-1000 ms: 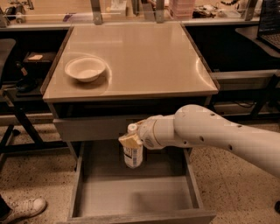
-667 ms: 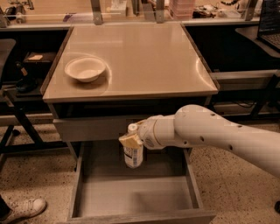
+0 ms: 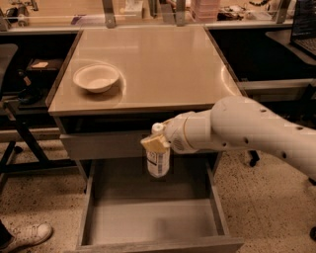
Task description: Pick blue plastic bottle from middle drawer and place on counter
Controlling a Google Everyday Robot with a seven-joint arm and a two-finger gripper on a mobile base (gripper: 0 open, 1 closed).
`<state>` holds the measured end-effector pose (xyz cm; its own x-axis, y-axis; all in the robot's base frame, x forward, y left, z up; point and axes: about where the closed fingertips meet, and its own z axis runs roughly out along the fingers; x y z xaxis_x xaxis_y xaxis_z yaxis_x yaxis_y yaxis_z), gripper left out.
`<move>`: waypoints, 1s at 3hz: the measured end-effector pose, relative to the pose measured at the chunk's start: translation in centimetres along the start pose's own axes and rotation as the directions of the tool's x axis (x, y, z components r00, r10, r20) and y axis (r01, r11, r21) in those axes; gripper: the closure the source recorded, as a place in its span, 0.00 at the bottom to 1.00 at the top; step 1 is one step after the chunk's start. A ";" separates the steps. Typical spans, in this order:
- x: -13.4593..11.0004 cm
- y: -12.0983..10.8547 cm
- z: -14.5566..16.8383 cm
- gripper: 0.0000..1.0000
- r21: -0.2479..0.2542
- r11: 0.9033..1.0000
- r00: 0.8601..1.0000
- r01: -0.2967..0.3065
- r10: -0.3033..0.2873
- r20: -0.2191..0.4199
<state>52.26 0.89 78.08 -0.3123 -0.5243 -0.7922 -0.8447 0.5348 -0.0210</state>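
My gripper (image 3: pixel 157 143) is shut on the blue plastic bottle (image 3: pixel 158 162), a small clear bottle with a white cap and a white label. It holds the bottle upright in the air above the open middle drawer (image 3: pixel 153 222), in front of the closed drawer front above. The white arm reaches in from the right. The drawer floor below the bottle is bare. The glossy tan counter (image 3: pixel 163 64) lies above and behind the bottle.
A white bowl (image 3: pixel 96 77) sits on the counter's left side. A long cluttered bench (image 3: pixel 148 12) with metal posts runs behind. A dark chair frame (image 3: pixel 15 123) stands at left and a white shoe (image 3: pixel 27 234) is at lower left.
The bottle and gripper have risen slightly above the drawer; otherwise the scene is the same.
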 end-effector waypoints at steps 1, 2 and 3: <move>-3.2 -2.0 -3.7 1.00 0.048 0.999 1.000 0.018 -0.017 -0.012; -7.7 -4.1 -7.6 1.00 0.103 0.993 0.998 0.059 -0.057 -0.025; -7.7 -4.1 -7.6 1.00 0.103 0.993 0.998 0.060 -0.057 -0.025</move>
<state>54.84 -2.28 88.88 -0.2743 -0.5707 -0.7740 -0.8127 0.5678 -0.1306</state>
